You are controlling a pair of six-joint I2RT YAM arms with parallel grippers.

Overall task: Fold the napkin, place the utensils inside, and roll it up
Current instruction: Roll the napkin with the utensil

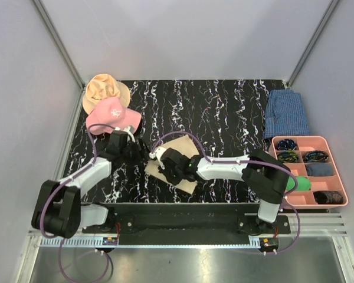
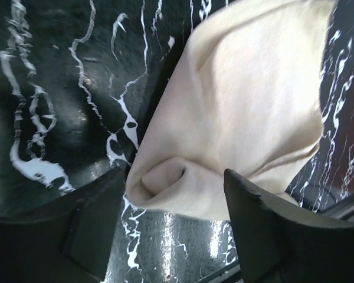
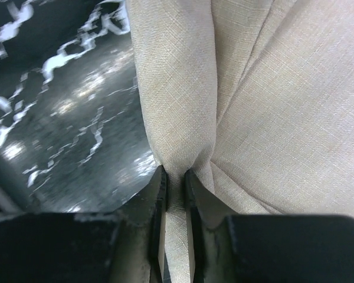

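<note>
The beige napkin [image 1: 182, 145] lies bunched on the black marbled table, just left of centre. In the right wrist view my right gripper [image 3: 176, 184] is shut on a pinched fold of the napkin [image 3: 283, 118]; in the top view the right gripper [image 1: 163, 166] sits at the middle of the cloth's front edge. My left gripper [image 1: 140, 148] is at the napkin's left edge. The left wrist view shows the left gripper [image 2: 174, 203] open, with a rolled end of the napkin [image 2: 248, 106] lying between the spread fingers, not gripped. The utensils are hidden.
A pink cap [image 1: 113, 116] and a tan hat [image 1: 103, 88] lie at the back left. A blue checked cloth [image 1: 287, 113] lies at the back right. In front of it stands a pink compartment tray [image 1: 337, 171] holding small items.
</note>
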